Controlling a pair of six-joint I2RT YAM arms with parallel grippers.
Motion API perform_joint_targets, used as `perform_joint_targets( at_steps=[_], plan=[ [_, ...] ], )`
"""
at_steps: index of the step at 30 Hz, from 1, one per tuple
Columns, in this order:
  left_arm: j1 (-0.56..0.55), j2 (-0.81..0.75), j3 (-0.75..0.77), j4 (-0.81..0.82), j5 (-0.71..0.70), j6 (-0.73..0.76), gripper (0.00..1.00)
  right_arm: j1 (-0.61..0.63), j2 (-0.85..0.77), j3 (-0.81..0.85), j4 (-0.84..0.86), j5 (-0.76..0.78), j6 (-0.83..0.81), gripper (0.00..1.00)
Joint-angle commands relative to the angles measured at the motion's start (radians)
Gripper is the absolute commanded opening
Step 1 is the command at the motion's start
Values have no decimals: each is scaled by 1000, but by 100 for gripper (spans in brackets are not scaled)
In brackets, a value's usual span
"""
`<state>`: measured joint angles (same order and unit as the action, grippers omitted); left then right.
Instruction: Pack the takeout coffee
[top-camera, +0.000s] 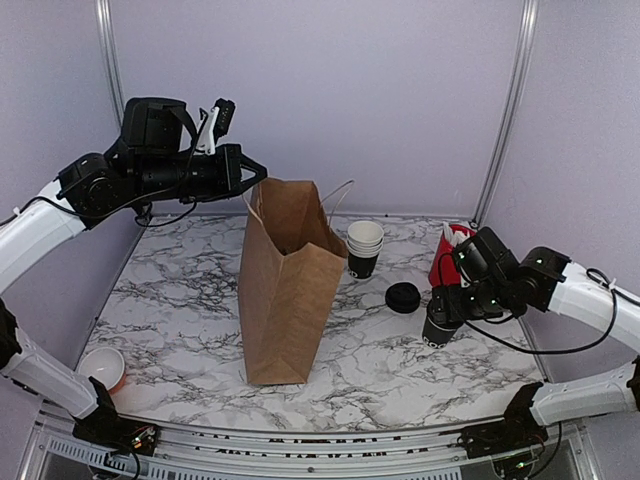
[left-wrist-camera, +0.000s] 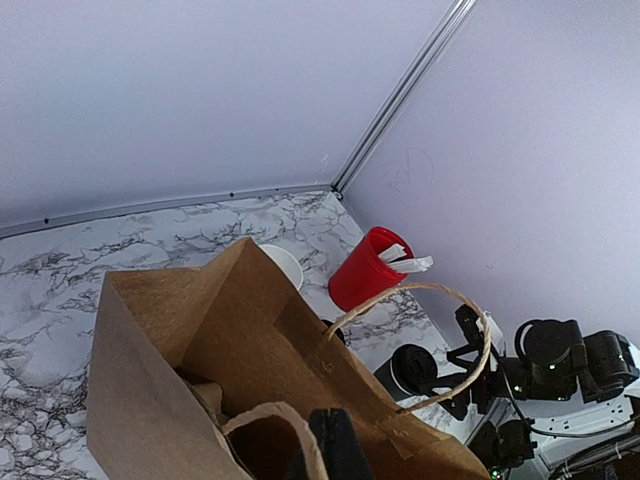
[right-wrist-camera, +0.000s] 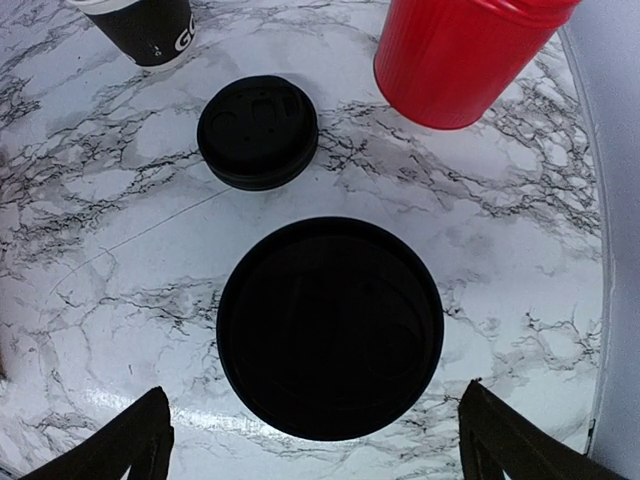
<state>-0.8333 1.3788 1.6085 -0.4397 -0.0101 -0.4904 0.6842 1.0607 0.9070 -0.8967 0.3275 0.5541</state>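
**Bench** (top-camera: 400, 370) — marble-patterned and carries everything listed below.

**Brown paper bag** (top-camera: 285, 290) — stands upright at the middle of the bench with its mouth open. The inside is partly in shadow, and no coffee shows in it.

**Left hand** (top-camera: 255, 175) — pressed together at the bag's mouth. It appears to pinch one bag handle (left-wrist-camera: 265, 420), which holds the mouth open.

**Right hand** (right-wrist-camera: 315, 390) — spread wide above the coffee, with a finger on either side of it. No contact is visible.

**Red cup** (top-camera: 450, 255) — holds white sticks and stands toward the far right corner.

**Stack of cups** (top-camera: 365, 245) — stands just beyond the bag, on its far-edge side.

**Takeout coffee** (right-wrist-camera: 330, 330) — stands on the bench near the right edge, lid on, outside the bag and well apart from it.

**Spare lid** (top-camera: 403, 297) — lies flat between the coffee and the stack.

**Progress** — early, by my judgement. The bag is open and ready and the cup is lidded. Closing on the cup, carrying it over and lowering it into the bag are all left to do.
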Motion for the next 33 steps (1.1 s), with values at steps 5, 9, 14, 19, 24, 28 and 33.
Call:
perform_joint_targets(
  at_steps=[5,9,14,19,24,28,33],
  plan=[
    [-3,-74,-109,108,4,-30,0,-23,10,-25,71,23,-2,97],
    [-3,-108,-150,113,-11,-40,0,-26,17,-24,73,20,-12,97],
    [-3,-122,-170,119,-12,-43,0,-27,26,-23,76,20,-18,97],
    [-3,-126,-177,122,-8,-43,0,-29,23,-25,79,19,-21,97],
    [-3,-129,-177,127,-7,-44,0,-33,25,-29,81,8,-25,97],
    [-3,-127,-178,129,-2,-44,0,-40,20,-35,89,-10,-23,96],
    [-3,-127,-177,132,0,-44,0,-65,2,-50,96,-33,-28,96]
  ],
)
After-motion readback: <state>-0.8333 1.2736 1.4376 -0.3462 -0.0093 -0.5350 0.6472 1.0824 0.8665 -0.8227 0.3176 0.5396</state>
